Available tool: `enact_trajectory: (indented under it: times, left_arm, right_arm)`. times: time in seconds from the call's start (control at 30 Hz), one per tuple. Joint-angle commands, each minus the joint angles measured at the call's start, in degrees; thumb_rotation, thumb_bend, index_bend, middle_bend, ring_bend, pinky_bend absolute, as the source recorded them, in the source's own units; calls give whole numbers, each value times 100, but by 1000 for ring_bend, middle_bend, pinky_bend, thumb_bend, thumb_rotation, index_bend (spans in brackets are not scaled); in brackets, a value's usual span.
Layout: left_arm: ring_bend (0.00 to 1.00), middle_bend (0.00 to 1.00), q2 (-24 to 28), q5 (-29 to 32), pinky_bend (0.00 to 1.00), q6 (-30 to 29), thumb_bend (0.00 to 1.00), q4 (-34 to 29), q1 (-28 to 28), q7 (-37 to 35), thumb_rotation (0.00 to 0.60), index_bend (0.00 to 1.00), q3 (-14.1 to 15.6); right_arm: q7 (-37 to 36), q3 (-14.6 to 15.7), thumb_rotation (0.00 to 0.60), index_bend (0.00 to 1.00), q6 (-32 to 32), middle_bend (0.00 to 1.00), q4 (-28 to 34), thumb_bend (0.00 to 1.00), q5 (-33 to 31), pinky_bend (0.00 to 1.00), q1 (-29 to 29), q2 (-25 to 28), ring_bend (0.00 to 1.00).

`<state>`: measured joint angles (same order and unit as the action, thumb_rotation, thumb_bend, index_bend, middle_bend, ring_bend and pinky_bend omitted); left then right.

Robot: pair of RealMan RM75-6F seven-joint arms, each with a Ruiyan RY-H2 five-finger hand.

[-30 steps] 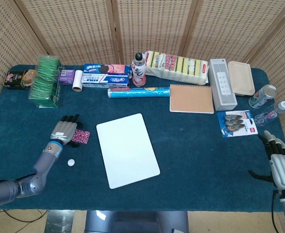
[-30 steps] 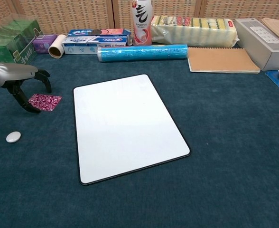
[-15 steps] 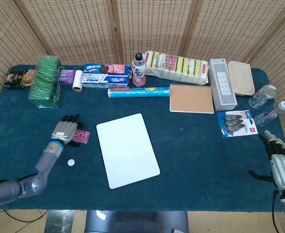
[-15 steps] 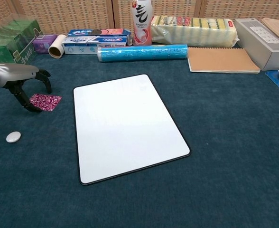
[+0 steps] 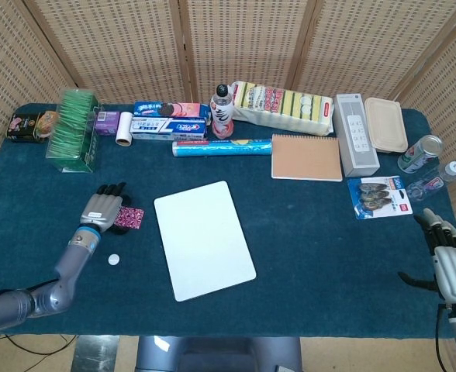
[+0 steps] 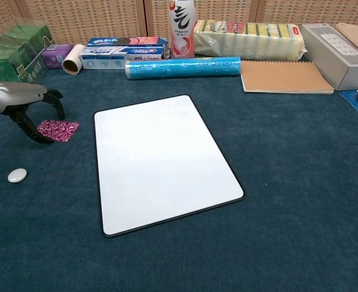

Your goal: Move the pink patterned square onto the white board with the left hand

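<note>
The pink patterned square (image 6: 58, 129) lies flat on the blue cloth, just left of the white board (image 6: 161, 159); the head view shows the square (image 5: 129, 219) partly under my fingers. My left hand (image 6: 22, 103) hovers over the square's left edge with fingers spread and curved down, one dark fingertip near its corner, nothing held. From above, the left hand (image 5: 104, 207) sits left of the white board (image 5: 203, 237). My right hand (image 5: 450, 262) hovers open above the table's right front edge, far from both.
A small white pebble (image 6: 17, 175) lies in front of the left hand. Along the back stand a green tea box (image 5: 74, 129), toothpaste boxes (image 5: 168, 128), a bottle (image 5: 222, 112), a blue roll (image 5: 221, 147), a notebook (image 5: 306, 157) and a grey box (image 5: 355, 133).
The left hand has drawn back slightly to the left. The pink square has not moved.
</note>
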<state>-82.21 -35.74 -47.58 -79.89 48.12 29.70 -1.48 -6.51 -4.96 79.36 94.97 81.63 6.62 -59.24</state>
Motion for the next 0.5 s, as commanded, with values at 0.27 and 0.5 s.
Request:
enact_trajectory:
  times: [0.27,0.5]
  left_arm:
    - [0,0,56,-163,15,-45,203,-15,-115,-128,600,450,-9]
    - [0,0,53,-199,15,-15,203,19,-154,-160,600,450,-11]
  right_arm:
    - [6,-1,600,22,-8,0,0,0,-1,0,5,-6,0]
    - [-4,7,600,21,-24,0,0,0,3,0,7,-2,0]
